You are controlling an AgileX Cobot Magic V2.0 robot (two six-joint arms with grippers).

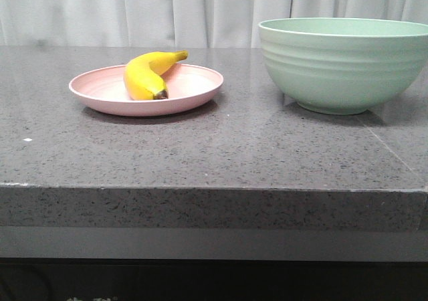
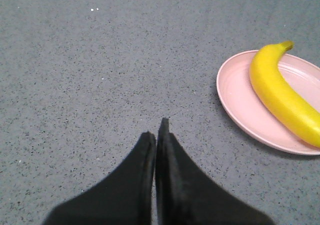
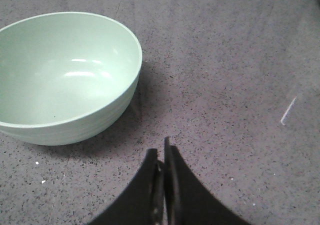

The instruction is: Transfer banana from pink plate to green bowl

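On the dark speckled countertop (image 1: 214,147) you have the pink plate (image 1: 194,87) toward the left and the green bowl (image 1: 341,67) toward the right, well apart from each other. Neither arm shows in the front view, so you only get the grippers from their own wrist cameras. The bowl's right edge is cut off in the front view, and in the left wrist view the plate's far side and the banana's dark tip run out of the picture.

The banana (image 1: 144,77) lies on the pink plate, curved, its stem resting toward the back rim and its dark tip toward the front.

Your left gripper (image 2: 156,127) has its two black fingers pressed together, holding nothing, over bare countertop; the plate and banana (image 2: 280,92) sit off to one side of it, near but clear of the fingertips.

Your right gripper (image 3: 161,150) is likewise pinched closed on nothing, above bare countertop just beside the green bowl (image 3: 60,75), whose inside you can see holds nothing
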